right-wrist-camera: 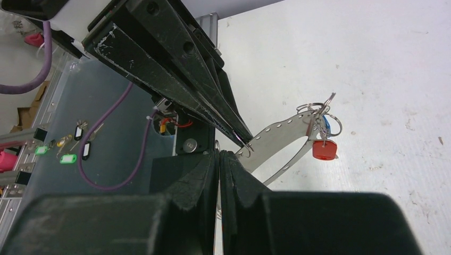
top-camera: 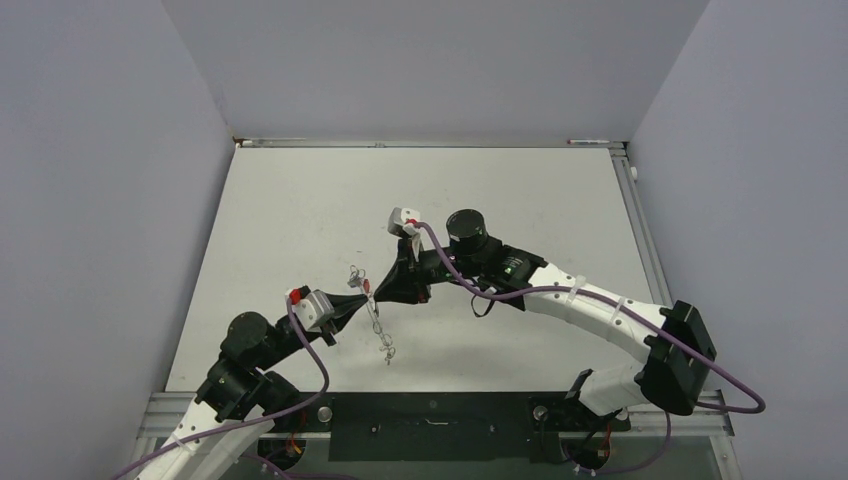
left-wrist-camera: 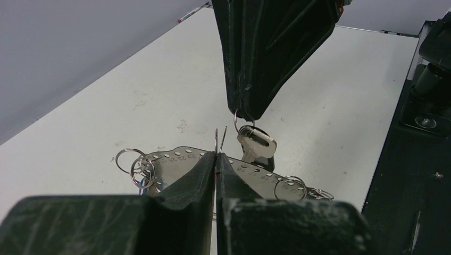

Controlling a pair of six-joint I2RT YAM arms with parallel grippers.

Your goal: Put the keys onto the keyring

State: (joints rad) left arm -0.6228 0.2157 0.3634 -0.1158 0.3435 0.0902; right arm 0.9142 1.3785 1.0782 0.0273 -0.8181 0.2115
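Note:
Above the table's near middle, the keyring [top-camera: 379, 322] hangs as a silver loop of perforated, numbered band [left-wrist-camera: 173, 159] carrying small split rings. My left gripper [left-wrist-camera: 216, 155] is shut on it, and a thin wire ring stands edge-on between the tips. A red key [right-wrist-camera: 324, 150] and a blue key [right-wrist-camera: 326, 125] dangle at the loop's far end. My right gripper [left-wrist-camera: 245, 113] faces the left one tip to tip. It is shut on a small ring from which a silver key [left-wrist-camera: 257, 143] with a dark part hangs. In its own view the right gripper [right-wrist-camera: 219, 153] shows a narrow gap.
The white table [top-camera: 300, 200] stretches away behind both arms, with grey walls on three sides. A black mounting plate [top-camera: 430, 420] runs along the near edge. Off the table, several tagged spare keys [right-wrist-camera: 69, 151] lie on a lower surface.

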